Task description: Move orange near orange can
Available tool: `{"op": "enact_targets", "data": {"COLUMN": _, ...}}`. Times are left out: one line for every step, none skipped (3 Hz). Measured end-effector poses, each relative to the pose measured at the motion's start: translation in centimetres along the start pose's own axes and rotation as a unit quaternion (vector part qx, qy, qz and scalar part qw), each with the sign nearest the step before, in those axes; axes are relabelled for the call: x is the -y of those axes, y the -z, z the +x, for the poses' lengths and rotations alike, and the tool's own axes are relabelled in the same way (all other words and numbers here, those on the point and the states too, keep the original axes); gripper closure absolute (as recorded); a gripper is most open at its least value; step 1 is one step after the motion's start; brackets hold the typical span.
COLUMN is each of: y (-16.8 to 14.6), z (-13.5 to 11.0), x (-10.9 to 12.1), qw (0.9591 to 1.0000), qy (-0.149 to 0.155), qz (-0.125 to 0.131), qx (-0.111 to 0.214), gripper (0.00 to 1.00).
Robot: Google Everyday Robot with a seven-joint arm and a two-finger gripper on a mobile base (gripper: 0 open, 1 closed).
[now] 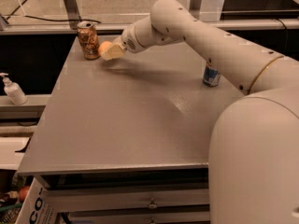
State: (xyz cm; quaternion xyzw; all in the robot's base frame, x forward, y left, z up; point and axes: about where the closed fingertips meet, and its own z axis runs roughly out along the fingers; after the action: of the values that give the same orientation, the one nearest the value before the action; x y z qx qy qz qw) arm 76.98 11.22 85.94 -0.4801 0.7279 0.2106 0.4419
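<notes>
The orange is a small yellow-orange fruit held in my gripper at the far left of the grey table, just above its surface. The gripper's pale fingers are shut on the fruit and cover its right side. The orange can, orange-brown with a silver top, stands upright right beside the fruit on its left, almost touching it. My white arm reaches in from the right across the table's back.
A slim silver-and-blue can stands at the table's right edge, partly behind my arm. A white pump bottle sits on a ledge to the left. A metal rail runs behind the table. A cardboard box is at lower left.
</notes>
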Motion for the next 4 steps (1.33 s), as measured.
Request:
{"op": "enact_targets", "data": {"y": -0.7, "z": 0.3, "x": -0.3, "qw": 1.0000, "qy": -0.001, "qz": -0.005, "qx": -0.007, "gripper": 0.82}}
{"op": "enact_targets", "data": {"y": -1.2, "z": 0.2, "x": -0.6, "qw": 0.9999, "qy": -0.001, "qz": -0.009, "qx": -0.009, "gripper": 0.58}}
{"op": "enact_targets", "data": {"y": -1.5, "z": 0.0, "x": -0.9, "qw": 0.9999, "qy": -0.002, "qz": -0.013, "qx": -0.008, "gripper": 0.36}}
{"op": "enact_targets", "data": {"y": -1.8, "z": -0.3, "x": -1.2, "qw": 0.9998, "qy": -0.003, "qz": -0.017, "qx": -0.007, "gripper": 0.12}}
